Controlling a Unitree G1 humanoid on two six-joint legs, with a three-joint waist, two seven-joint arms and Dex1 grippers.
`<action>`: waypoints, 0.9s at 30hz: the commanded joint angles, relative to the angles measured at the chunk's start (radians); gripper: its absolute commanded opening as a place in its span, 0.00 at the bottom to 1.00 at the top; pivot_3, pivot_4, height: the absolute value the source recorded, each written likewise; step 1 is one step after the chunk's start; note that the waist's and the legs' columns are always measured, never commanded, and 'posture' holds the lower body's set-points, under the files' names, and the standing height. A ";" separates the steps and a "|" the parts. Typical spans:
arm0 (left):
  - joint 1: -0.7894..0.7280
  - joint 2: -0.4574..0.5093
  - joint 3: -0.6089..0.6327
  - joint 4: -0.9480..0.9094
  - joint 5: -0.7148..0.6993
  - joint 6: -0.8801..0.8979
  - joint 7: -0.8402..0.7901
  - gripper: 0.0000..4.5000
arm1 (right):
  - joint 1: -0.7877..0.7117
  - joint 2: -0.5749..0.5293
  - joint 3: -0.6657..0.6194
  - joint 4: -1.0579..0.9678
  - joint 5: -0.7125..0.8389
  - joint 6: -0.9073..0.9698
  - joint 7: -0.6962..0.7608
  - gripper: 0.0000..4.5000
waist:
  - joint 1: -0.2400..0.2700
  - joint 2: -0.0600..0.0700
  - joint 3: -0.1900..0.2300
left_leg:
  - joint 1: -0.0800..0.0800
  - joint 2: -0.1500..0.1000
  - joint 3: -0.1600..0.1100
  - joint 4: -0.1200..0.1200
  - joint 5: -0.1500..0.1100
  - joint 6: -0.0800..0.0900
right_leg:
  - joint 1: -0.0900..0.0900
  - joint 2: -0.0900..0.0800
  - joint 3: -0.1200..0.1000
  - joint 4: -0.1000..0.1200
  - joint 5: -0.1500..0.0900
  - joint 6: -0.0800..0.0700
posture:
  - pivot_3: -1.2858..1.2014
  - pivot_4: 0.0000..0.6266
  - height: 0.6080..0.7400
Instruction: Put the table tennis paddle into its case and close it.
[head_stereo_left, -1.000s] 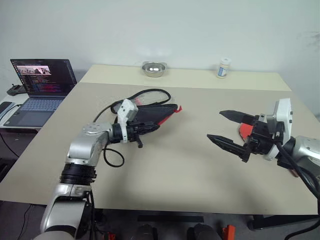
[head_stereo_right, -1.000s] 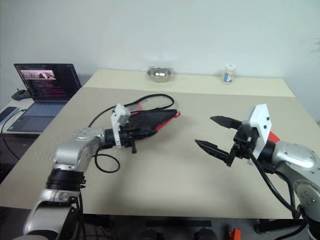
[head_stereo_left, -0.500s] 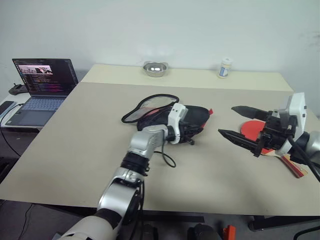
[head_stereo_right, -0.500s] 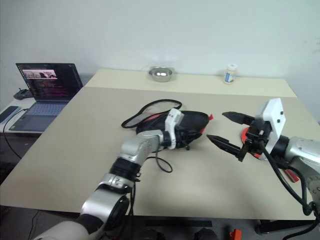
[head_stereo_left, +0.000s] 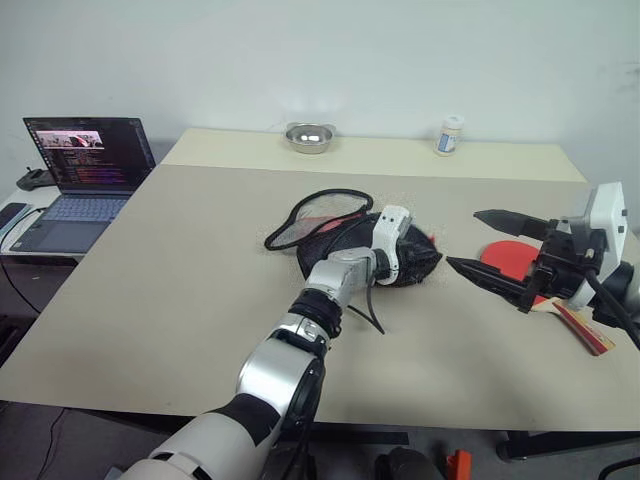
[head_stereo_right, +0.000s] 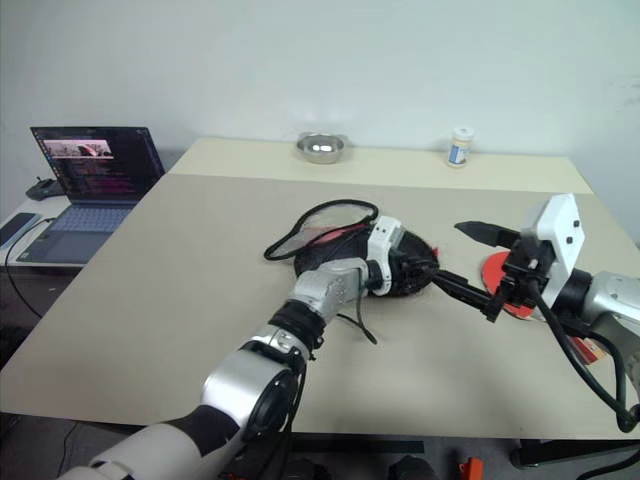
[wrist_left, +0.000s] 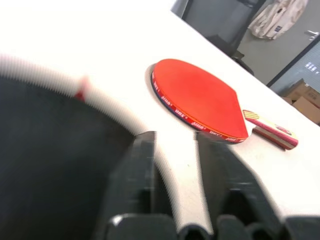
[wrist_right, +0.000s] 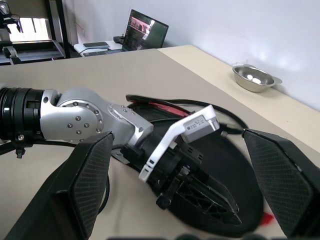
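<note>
Soft black paddle-shaped zip case (head_stereo_left: 400, 262) lay mid-surface, red trim showing at its far edge, looped black cord (head_stereo_left: 322, 212) trailing off its left end. Left pincer (wrist_right: 197, 192) rested over the case top, fingers (wrist_left: 137, 165) slightly parted in the wrist view; whether clenched on fabric could not be told. Flat table tennis paddle (head_stereo_left: 510, 262) with round red rubber face lay flat on the beige surface (head_stereo_left: 180, 290) just right of the case, apart from it, striped wooden handle (wrist_left: 272, 134) pointing toward the near right edge. Right pincer (head_stereo_left: 500, 255) hovered above the paddle, fingers spread wide, grasping nothing, partly blocking the paddle from the head view. Left arm stretched across the middle, covering the case's near side. At far edge: small steel bowl (head_stereo_left: 309, 137) and small white jar (head_stereo_left: 448, 135), both well apart from the case. Open laptop (head_stereo_left: 80, 175) sat on a side desk off the left edge.
</note>
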 joint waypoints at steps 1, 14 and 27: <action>0.031 0.049 -0.011 -0.172 -0.003 0.028 -0.062 0.64 | 0.006 -0.007 -0.051 -0.020 0.026 -0.001 -0.012 1.00 | -0.002 0.000 0.000 | 0.000 0.000 0.000 0.000 0.000 0.000 | 0.000 0.000 0.000 0.000 0.000 0.000 | 0.52 0.24 1.00; 0.260 0.450 0.041 -0.686 -0.143 0.143 -0.364 0.88 | 0.144 0.107 0.071 -0.109 0.032 0.059 -0.157 1.00 | -0.007 0.001 -0.001 | 0.002 0.002 -0.001 0.000 0.001 -0.002 | 0.000 -0.002 0.001 0.003 0.000 -0.001 | 0.52 0.24 1.00; 0.362 0.780 0.044 -0.719 -0.172 0.065 -0.661 0.88 | 0.014 0.431 0.249 0.129 -0.056 0.252 -0.554 1.00 | -0.006 0.001 -0.001 | 0.003 0.002 -0.001 0.001 0.002 -0.002 | 0.000 -0.002 0.000 0.004 0.000 -0.002 | 0.52 0.24 1.00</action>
